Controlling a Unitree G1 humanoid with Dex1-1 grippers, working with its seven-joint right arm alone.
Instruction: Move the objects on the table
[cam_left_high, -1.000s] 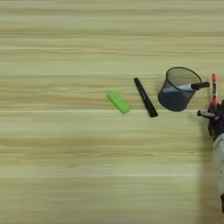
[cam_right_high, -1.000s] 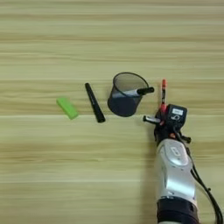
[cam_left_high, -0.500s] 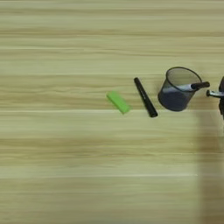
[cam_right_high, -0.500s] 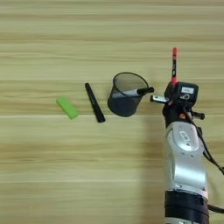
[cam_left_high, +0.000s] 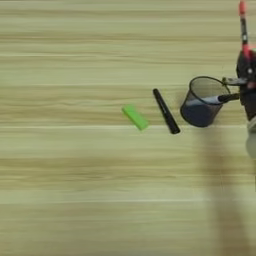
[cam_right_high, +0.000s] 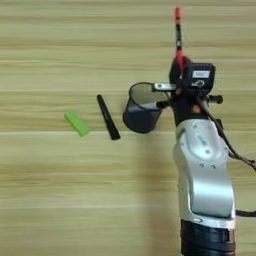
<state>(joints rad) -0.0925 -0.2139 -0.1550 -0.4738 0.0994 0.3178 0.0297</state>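
Pincer (cam_right_high: 176, 65) apparently grips pen (cam_right_high: 177, 31) beside cup (cam_right_high: 142, 107).

1. My table (cam_left_high: 75, 200) is light wood-grain with pale plank stripes.
2. On it lie a green block (cam_left_high: 135, 117) and a black marker (cam_left_high: 166, 111), near each other.
3. A dark mesh pen cup (cam_right_high: 141, 108) stands right of them.

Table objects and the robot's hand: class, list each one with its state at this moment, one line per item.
Green block: lying flat on the table, apart from the marker.
Black marker: lying flat between block and cup.
Mesh pen cup: upright, tilted in view, open top.
Red-tipped pen: held by the hand, lifted beside the cup.
Right hand: shut on the pen.
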